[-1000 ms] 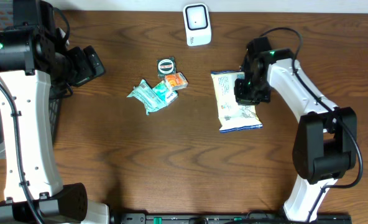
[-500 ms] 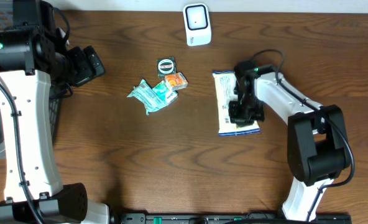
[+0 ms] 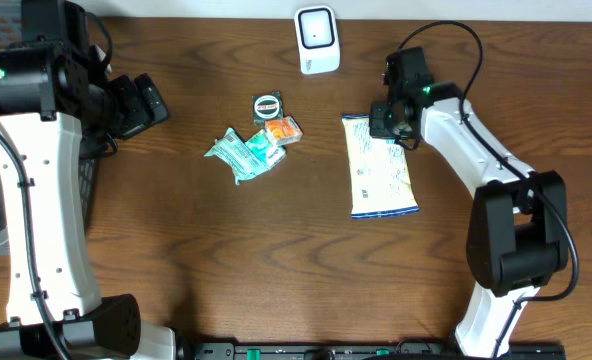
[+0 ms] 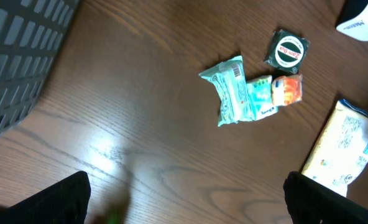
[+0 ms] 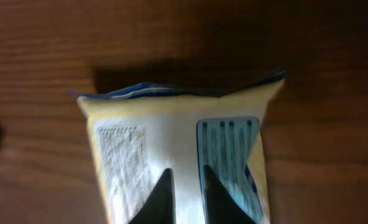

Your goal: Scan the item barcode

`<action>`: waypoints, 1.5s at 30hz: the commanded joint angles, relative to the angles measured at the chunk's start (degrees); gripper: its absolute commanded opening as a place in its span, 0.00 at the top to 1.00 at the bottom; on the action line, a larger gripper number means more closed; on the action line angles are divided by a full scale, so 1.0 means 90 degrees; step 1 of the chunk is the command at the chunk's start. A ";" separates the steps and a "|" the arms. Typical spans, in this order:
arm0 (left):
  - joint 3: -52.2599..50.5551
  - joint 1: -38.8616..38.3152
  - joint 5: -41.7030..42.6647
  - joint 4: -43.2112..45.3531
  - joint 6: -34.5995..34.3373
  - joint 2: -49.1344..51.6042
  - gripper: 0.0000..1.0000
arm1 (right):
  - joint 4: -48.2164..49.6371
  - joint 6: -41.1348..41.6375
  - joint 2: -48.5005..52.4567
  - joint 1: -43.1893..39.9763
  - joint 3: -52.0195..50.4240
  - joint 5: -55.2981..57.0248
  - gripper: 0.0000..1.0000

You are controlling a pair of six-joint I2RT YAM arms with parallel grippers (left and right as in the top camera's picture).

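- Fingers (image 5: 161, 199) of the right gripper (image 5: 185, 196) stand nearly together, a slit between the 2; whether they grip anything cannot be told.
- Directly under them, the snack packet (image 5: 171, 124) lies flat on the table (image 5: 41, 50).
- Left gripper (image 4: 184, 205) fingers (image 4: 47, 199) are spread wide and empty, with small wrappers (image 4: 240, 96) ahead of them.
- Beyond the right fingers stands the scanner (image 3: 316, 38).

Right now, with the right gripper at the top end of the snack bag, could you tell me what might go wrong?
The right gripper has its fingers close together over the snack bag; closing there may catch only film and slip. No barcode is legible on its upward face, so the scanner beyond it may be shown the wrong side. A wide sweep could knock the small packets.
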 commanded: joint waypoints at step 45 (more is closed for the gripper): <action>0.0051 0.0015 -0.0034 -0.0017 0.0012 -0.0053 0.02 | -0.2786 -0.1200 0.0374 -0.1008 0.1190 -0.1899 0.01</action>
